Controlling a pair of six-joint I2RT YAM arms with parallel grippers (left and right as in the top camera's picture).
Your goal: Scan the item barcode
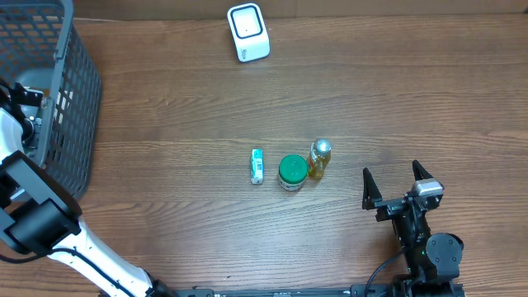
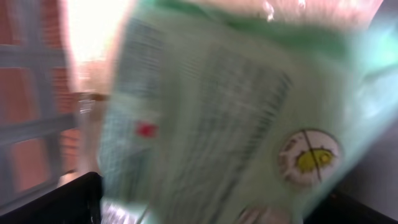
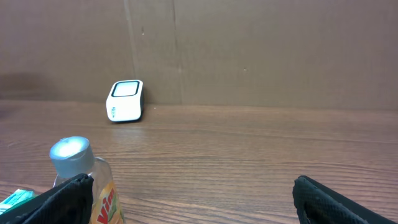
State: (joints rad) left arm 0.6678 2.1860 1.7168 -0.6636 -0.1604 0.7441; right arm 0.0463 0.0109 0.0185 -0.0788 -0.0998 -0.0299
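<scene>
black right end effector (image 1: 391, 169) gapes, level above table (image 1: 206, 99).

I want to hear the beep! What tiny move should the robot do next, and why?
Probably close the left hand on the green packet. That hand is open inside the basket, the packet fills its camera view, and the scanner sits far across the table.
</scene>
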